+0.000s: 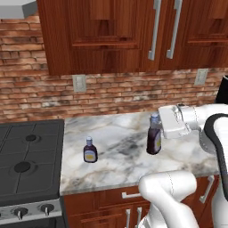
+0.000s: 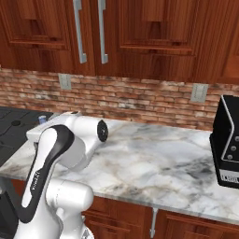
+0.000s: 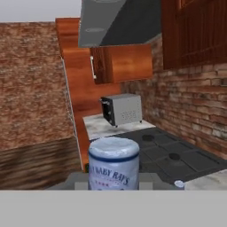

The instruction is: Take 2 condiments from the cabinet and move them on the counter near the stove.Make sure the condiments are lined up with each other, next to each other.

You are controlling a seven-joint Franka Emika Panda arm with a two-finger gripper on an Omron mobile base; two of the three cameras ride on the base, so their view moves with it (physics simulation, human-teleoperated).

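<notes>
Standing at the counter [image 1: 116, 133], I watch the gripper [image 1: 161, 123] clamped sideways on the neck of a bottle [image 1: 153, 139], just under its bluish cap; the dark body hangs below the hand, its base well above the marble. The second bottle [image 1: 90, 150] stands upright nearer the stove [image 1: 29, 160], well apart from the held one. In the hand view the cap and label top [image 3: 114, 168] sit close against the camera. These bottles look small, light and rigid, probably smooth and a bit slippery, and top-heavy enough to tip if bumped. The neck seems the sensible grip: narrow, with the cap as a stop. Setting it beside its twin calls for a gentle, vertical release.
</notes>
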